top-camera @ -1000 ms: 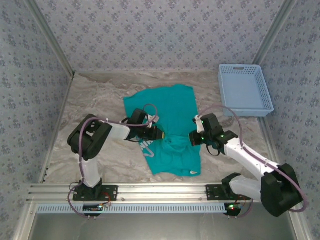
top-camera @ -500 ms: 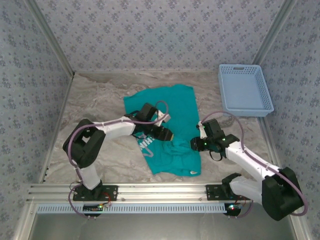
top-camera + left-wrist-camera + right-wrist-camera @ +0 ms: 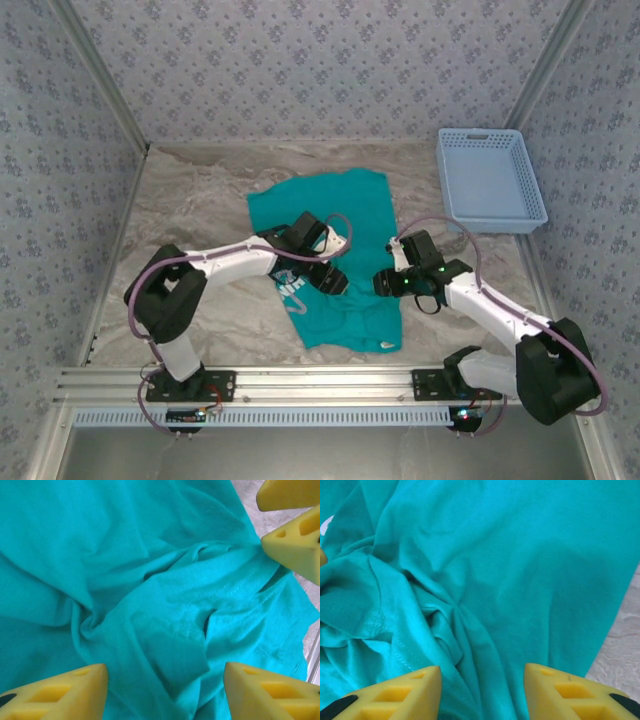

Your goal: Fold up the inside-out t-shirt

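The teal inside-out t-shirt [image 3: 340,215] lies crumpled in the middle of the table, bunched into folds at its near half. A small white tag [image 3: 383,345] shows at its near right corner. My left gripper [image 3: 337,284] hovers over the bunched middle from the left, open, with wrinkled fabric [image 3: 150,580] below its yellow fingers [image 3: 55,695] and nothing pinched. My right gripper [image 3: 381,284] faces it from the right, also open above the cloth [image 3: 520,555]. The right gripper's fingertips [image 3: 295,540] appear at the top right of the left wrist view.
A light blue plastic basket [image 3: 490,180] stands at the back right. Bare marbled tabletop [image 3: 190,200] lies left of the shirt and to its right [image 3: 620,645]. Patterned walls close in the back and sides.
Both grippers have opened and let go of the fabric. The left gripper has moved right and nearer over the shirt's middle; the right gripper pulled back a little and returned.
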Available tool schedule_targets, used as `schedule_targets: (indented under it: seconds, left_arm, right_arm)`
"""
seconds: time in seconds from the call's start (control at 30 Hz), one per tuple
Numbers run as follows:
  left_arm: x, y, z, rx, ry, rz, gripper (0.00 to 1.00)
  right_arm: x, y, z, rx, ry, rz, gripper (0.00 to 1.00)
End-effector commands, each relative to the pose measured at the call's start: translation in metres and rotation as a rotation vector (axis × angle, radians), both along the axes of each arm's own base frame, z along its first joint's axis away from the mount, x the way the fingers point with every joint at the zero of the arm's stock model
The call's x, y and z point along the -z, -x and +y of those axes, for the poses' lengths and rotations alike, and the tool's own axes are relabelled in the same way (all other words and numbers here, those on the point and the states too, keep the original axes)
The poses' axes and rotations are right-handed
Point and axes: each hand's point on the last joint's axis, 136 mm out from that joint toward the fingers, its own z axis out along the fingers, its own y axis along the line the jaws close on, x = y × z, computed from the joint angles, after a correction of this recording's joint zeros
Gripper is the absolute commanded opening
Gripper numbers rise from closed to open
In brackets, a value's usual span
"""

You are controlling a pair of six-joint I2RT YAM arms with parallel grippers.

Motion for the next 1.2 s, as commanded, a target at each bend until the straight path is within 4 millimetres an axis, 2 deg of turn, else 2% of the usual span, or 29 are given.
schedule_targets:
  seconds: [0.0, 0.1, 0.23, 0.37, 0.43, 0.47, 0.57, 0.6, 0.67, 0.73, 0.83, 0.9, 1.0, 1.1, 1.17]
  left_arm:
    - [-0.025, 0.003, 0.002, 0.072, 0.024, -0.139, 0.60]
    - [-0.029, 0.001, 0.000, 0.090, 0.008, -0.203, 0.61]
    - [-0.045, 0.005, -0.020, 0.146, 0.077, -0.242, 0.64]
    - [-0.047, 0.007, -0.037, 0.216, 0.109, -0.298, 0.68]
    - [-0.039, 0.010, -0.042, 0.275, 0.103, -0.302, 0.71]
    - [-0.035, 0.012, -0.044, 0.303, 0.093, -0.300, 0.76]
    - [-0.019, 0.007, -0.046, 0.312, 0.028, -0.308, 0.76]
    - [-0.015, 0.005, -0.045, 0.310, 0.007, -0.312, 0.75]
    - [-0.006, 0.000, -0.041, 0.298, -0.040, -0.309, 0.72]
    - [0.000, -0.001, -0.038, 0.289, -0.058, -0.281, 0.69]
    - [0.008, 0.004, -0.036, 0.294, -0.068, -0.240, 0.66]
    - [0.011, 0.006, -0.034, 0.291, -0.071, -0.235, 0.60]
    - [0.012, 0.004, -0.027, 0.272, -0.083, -0.240, 0.36]
    - [0.002, 0.001, -0.024, 0.258, -0.067, -0.242, 0.04]
    - [-0.011, -0.002, -0.022, 0.236, -0.044, -0.248, 0.00]
  right_arm:
    - [0.000, 0.001, 0.009, -0.048, -0.023, 0.010, 0.45]
    - [0.001, 0.000, 0.010, -0.052, -0.020, 0.008, 0.32]
    - [0.001, 0.001, 0.013, -0.059, -0.066, 0.015, 0.22]
    - [-0.006, 0.002, 0.015, -0.053, -0.134, 0.024, 0.00]
    - [-0.012, 0.001, 0.016, -0.046, -0.165, 0.022, 0.00]
    - [-0.015, 0.002, 0.017, -0.051, -0.173, 0.020, 0.00]
    - [-0.020, 0.005, 0.014, -0.060, -0.169, 0.019, 0.00]
    - [-0.020, 0.005, 0.013, -0.060, -0.161, 0.016, 0.04]
    - [-0.020, 0.006, 0.011, -0.059, -0.166, 0.022, 0.20]
    - [-0.019, 0.010, 0.015, -0.074, -0.220, 0.064, 0.30]
    - [-0.008, 0.016, 0.020, -0.086, -0.251, 0.163, 0.36]
    - [-0.001, 0.019, 0.022, -0.090, -0.247, 0.201, 0.37]
    - [0.006, 0.021, 0.021, -0.085, -0.241, 0.221, 0.35]
    - [0.007, 0.023, 0.023, -0.100, -0.234, 0.222, 0.11]
    - [-0.001, 0.023, 0.027, -0.122, -0.250, 0.199, 0.03]
